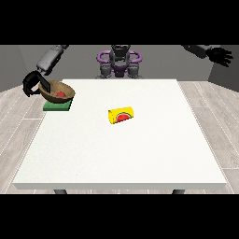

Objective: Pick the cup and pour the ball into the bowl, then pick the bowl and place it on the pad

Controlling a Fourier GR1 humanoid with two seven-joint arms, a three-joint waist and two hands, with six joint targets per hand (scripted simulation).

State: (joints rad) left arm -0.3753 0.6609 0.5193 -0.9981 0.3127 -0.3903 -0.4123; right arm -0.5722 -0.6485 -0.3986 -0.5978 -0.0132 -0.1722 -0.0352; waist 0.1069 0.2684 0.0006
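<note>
A brown wooden bowl [59, 90] rests tilted on the green pad [57, 106] at the table's left. A red ball [60, 94] lies inside it. The hand at the view's left [33, 83] is black and curls round the bowl's left rim. A yellow cup [121, 115] with a red picture on it lies on its side near the middle of the white table [140, 149]. The hand at the view's right [221, 55] hangs in the air far off the table's right side, fingers spread, holding nothing.
The robot's torso [119, 60] stands behind the table's far edge. The table's left edge runs close beside the pad. Grey wood floor surrounds the table.
</note>
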